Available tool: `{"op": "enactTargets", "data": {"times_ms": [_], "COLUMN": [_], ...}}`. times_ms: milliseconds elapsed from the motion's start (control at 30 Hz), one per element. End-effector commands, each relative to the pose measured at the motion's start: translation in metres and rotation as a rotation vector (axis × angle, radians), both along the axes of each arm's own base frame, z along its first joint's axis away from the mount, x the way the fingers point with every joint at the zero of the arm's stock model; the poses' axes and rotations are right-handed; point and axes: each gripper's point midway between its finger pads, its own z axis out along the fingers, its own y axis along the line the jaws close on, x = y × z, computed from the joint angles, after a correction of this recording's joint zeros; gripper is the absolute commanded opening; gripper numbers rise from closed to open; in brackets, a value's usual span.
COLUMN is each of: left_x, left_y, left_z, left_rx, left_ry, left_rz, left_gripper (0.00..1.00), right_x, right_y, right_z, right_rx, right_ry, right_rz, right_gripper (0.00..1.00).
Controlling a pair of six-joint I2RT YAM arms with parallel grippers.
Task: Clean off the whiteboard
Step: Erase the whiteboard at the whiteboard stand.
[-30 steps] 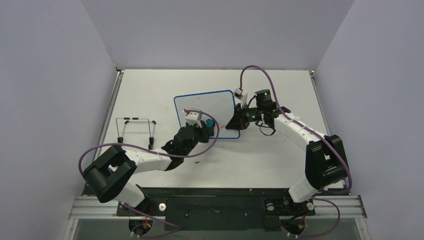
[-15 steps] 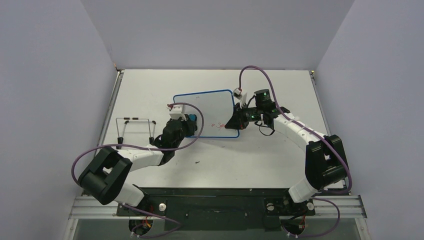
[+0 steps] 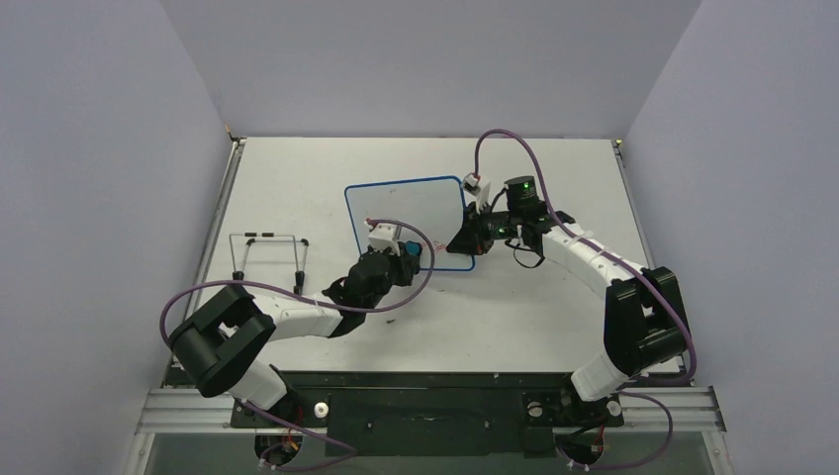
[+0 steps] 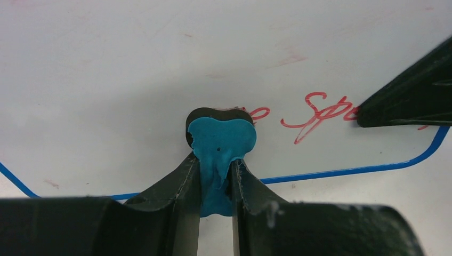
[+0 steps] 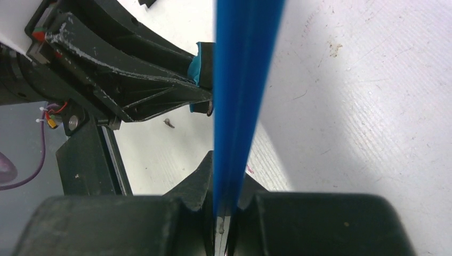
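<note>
Two grippers engaged. Left gripper (image 4: 216,170) is clamped on a small blue-and-black bone-shaped eraser (image 4: 221,138). Eraser head touches the flat white blue-rimmed whiteboard (image 3: 411,206) by its near edge, just left of the red handwriting (image 4: 314,109). Right gripper (image 5: 224,176) is pinched tight on the board's near-right corner rim. Board is held up tilted over mid-table (image 3: 554,168) by the right gripper.
</note>
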Motion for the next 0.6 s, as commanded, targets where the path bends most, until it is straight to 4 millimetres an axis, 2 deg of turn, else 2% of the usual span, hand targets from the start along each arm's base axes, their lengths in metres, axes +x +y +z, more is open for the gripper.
{"op": "enactTargets", "data": {"times_ms": [0,33,100,167,233,367,433,567], "left_x": [0.021,0.029,0.039,0.046,0.051,0.054,0.052,0.034], "left_y": [0.019,0.035,0.055,0.065,0.068,0.056,0.042,0.006], "left_z": [0.004,-0.001,0.0,0.001,0.005,0.012,0.018,0.032], "left_rx": [-0.032,-0.024,-0.022,-0.009,0.007,-0.004,-0.019,0.004], "left_ry": [0.019,0.037,0.042,0.048,0.043,0.034,0.027,-0.019], "left_rz": [0.053,0.086,0.128,0.139,0.137,0.091,0.045,-0.063], "left_gripper": [0.0,0.0,0.0,0.0,0.0,0.0,0.0,0.0], "right_x": [-0.022,-0.022,-0.023,-0.022,-0.022,-0.022,-0.022,-0.022], "right_y": [0.01,0.01,0.01,0.01,0.01,0.01,0.01,0.01], "right_z": [0.006,0.007,0.007,0.007,0.007,0.005,0.004,0.005], "right_rx": [0.007,0.009,0.009,0.009,0.008,0.005,0.005,0.005], "right_ry": [-0.004,-0.005,-0.005,-0.006,-0.005,-0.004,-0.004,-0.003], "right_rz": [0.085,0.086,0.087,0.086,0.086,0.086,0.087,0.087], "right_gripper": [0.0,0.0,0.0,0.0,0.0,0.0,0.0,0.0]}}
